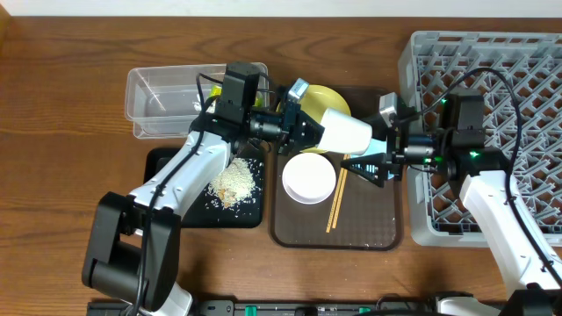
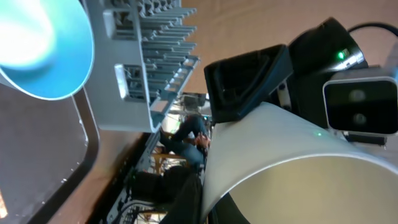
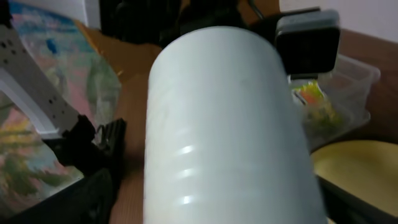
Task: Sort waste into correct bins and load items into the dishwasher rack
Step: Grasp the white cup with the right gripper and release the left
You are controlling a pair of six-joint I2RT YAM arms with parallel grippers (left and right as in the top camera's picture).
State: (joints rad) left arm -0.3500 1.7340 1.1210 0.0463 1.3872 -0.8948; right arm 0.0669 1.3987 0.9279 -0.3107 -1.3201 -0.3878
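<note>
Overhead, left fingers (image 1: 307, 130) pinch the cup (image 1: 345, 132); right fingers (image 1: 367, 167) gape beside it; rice (image 1: 235, 183) heaped in black tray (image 1: 248, 215).

The left arm (image 1: 189, 171) stretches from its base at the near left edge out over the table, then bends right at the wrist, so the left gripper (image 1: 307, 127) points sideways toward the other arm. Its jaws are pinched tight on the wall of a white cup (image 1: 347, 132) held on its side. The right arm (image 1: 492, 211) reaches from the near right, forearm turned left. The right gripper (image 1: 371, 151) faces the left one, jaws spread wide about the cup's far end; I cannot tell if they touch it.
</note>
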